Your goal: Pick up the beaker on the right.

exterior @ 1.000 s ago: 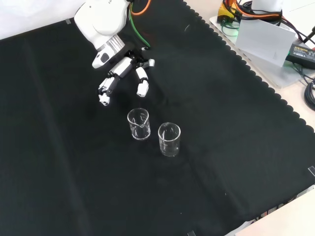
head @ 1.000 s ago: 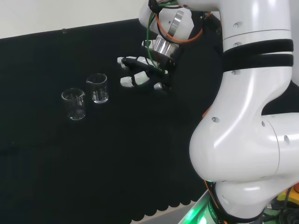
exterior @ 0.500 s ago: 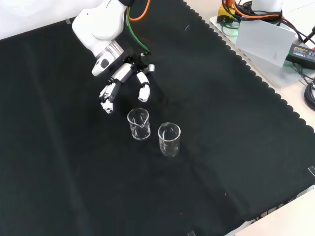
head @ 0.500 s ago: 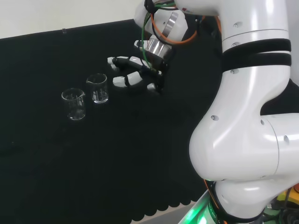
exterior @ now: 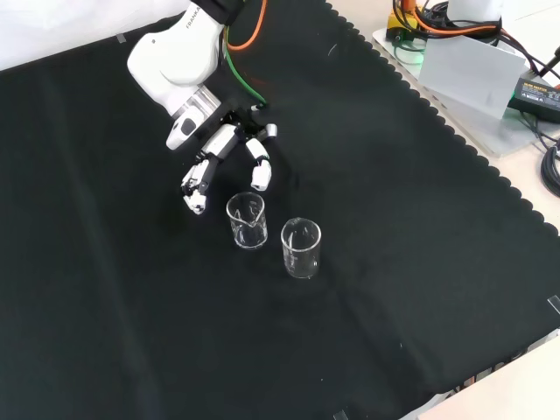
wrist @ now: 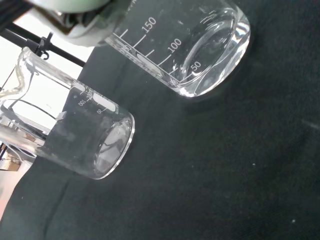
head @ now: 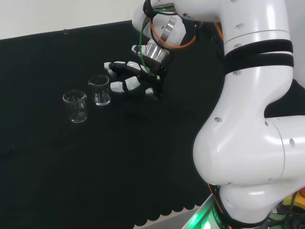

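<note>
**Hand spread beside the nearer beaker, nothing grasped**

The hand hangs low over the black cloth with its fingers spread and only slightly bent, holding nothing. In the head view its fingertips lie just to the right of the right-hand beaker, near its rim but apart from the glass; in the front view the same beaker stands just below the fingertips, one finger on either side above it. The second beaker stands upright close beside the first, to the left in the head view and lower right in the front view. In the wrist view both beakers loom close, the larger one with printed graduation marks. The nearer one holds a little clear liquid; the other looks empty. The black cloth covers the counter around them.
</note>
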`<state>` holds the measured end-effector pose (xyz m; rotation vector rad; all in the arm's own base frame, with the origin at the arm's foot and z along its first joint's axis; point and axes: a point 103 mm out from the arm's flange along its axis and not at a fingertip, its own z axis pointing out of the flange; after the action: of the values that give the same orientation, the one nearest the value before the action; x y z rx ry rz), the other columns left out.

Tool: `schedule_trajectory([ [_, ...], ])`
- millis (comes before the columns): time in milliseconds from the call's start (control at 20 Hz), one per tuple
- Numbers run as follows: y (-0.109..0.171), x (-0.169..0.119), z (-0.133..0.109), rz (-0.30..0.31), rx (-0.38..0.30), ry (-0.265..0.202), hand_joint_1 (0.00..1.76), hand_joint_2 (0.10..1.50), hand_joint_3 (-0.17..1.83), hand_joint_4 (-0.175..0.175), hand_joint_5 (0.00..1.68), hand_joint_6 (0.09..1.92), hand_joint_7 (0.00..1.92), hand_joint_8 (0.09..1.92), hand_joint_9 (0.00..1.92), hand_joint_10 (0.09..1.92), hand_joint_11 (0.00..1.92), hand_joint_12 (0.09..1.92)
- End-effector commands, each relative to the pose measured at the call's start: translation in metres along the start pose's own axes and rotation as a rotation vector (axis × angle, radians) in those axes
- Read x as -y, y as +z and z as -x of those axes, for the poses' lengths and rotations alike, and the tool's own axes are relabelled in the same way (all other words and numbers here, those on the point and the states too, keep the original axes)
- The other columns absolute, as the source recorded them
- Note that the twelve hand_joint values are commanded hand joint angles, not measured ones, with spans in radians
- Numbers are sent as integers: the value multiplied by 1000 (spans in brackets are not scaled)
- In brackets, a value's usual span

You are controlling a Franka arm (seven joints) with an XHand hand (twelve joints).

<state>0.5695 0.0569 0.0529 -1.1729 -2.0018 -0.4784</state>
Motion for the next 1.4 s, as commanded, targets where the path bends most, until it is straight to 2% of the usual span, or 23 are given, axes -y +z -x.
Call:
schedule_trajectory([
  [50, 6, -4, -4, 1, -12, -16, 851, 503, 763, -40, 240, 87, 175, 525, 253, 574, 0, 1035],
  [650, 22, -9, -14, -11, -45, -65, 831, 489, 750, -39, 234, 87, 220, 536, 285, 586, 0, 1067],
  [1400, 37, -21, -20, 9, -39, -64, 813, 497, 696, -36, 312, 87, 271, 552, 317, 592, 0, 1109],
])
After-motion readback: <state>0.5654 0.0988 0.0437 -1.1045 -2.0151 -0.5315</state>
